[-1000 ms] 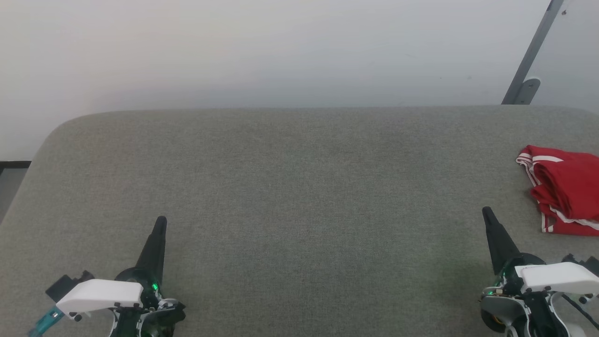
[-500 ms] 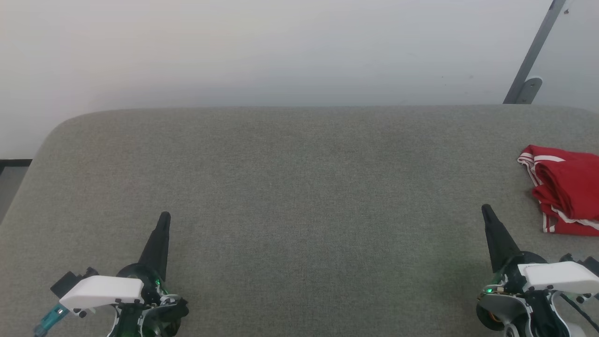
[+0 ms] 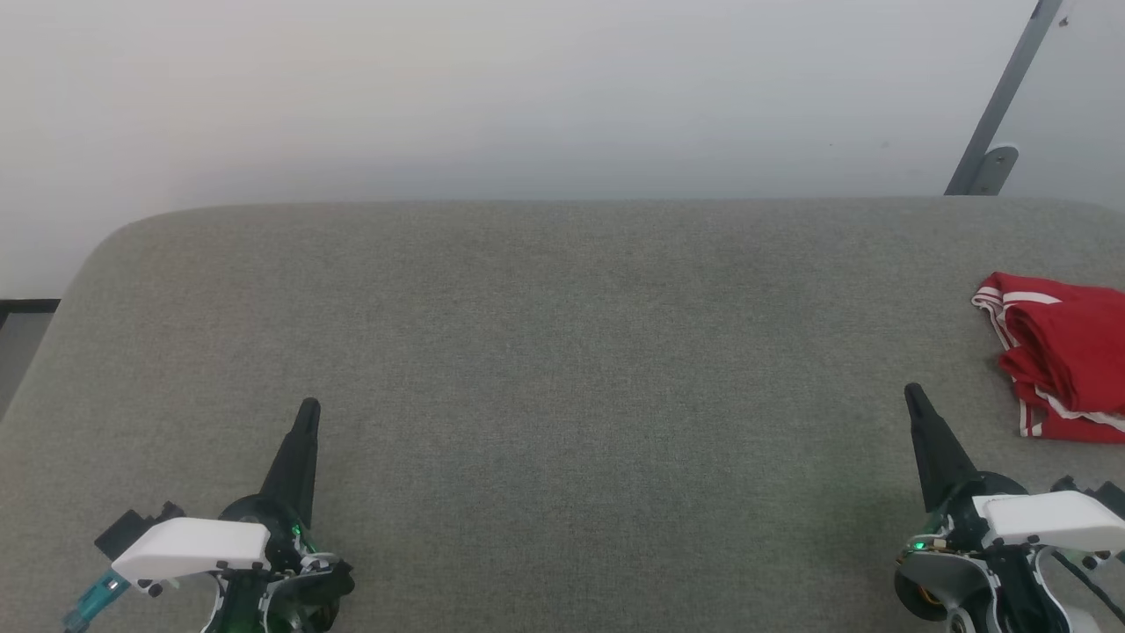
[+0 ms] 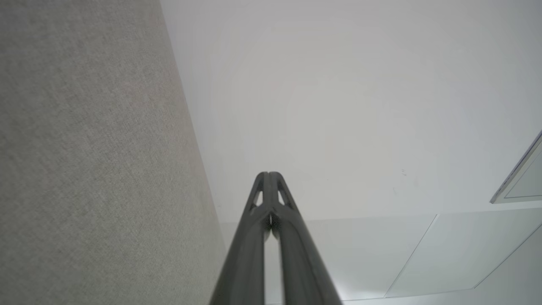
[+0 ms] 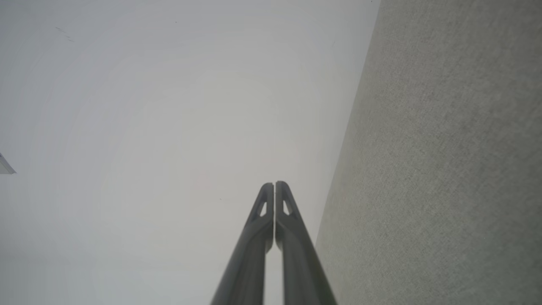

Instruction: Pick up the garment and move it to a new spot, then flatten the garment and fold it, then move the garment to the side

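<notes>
Both arms are seen well above the grey fabric-covered table (image 3: pixel 562 352). The left gripper (image 3: pixel 307 411) is parked at the near left and the right gripper (image 3: pixel 914 396) at the near right. Each pair of dark fingers is pressed together, with nothing pinched between them.

The garment (image 3: pixel 1059 360) is found at the far right of the table, just beyond and to the right of the right gripper and apart from it. It is cut off by the frame edge. Red cloth is gathered in a few soft layers, with red-and-white striped trim along its left and lower edges. No lettering can be made out.

Two stages are fitted by this: a shirt bunched at the side and waiting to be lifted, or one folded and set aside with the arms drawn back. The layers look loose rather than crisp, but with part of the shirt hidden this cannot be settled, so no move is called. Whichever it is, soft stacked cloth would be expected to sag open if taken by a single edge.

The shirt and both arms' places are given by the head view. The closed tips are given head-on by the wrist views, the left (image 4: pixel 269 176) and the right (image 5: pixel 274 185), against the pale wall (image 3: pixel 527 88).
</notes>
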Motion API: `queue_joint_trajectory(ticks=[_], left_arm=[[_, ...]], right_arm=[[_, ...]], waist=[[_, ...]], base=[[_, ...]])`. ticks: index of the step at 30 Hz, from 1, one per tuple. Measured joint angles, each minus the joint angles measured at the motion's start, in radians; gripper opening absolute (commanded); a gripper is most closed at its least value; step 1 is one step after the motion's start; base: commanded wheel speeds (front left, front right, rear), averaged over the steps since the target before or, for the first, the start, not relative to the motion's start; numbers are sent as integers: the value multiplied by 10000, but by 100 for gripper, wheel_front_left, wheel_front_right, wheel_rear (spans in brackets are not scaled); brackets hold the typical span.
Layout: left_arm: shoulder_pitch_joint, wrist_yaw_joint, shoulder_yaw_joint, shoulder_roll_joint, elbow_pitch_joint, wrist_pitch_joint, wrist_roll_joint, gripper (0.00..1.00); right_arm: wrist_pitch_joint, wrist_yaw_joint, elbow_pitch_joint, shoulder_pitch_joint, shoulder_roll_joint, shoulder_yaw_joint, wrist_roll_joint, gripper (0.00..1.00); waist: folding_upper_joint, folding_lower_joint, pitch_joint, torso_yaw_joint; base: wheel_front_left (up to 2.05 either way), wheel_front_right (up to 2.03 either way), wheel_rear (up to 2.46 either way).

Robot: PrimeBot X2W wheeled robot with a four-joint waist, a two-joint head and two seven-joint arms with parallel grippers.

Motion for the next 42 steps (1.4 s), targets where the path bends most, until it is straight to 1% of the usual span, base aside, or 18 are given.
queue_joint_trajectory(ticks=[42], left_arm=[[0,0,-8,0,0,0,0,0]], right_arm=[[-2,0,-2,-1,0,2,0,0]], waist=[[0,0,0,0]], base=[[0,0,0]])
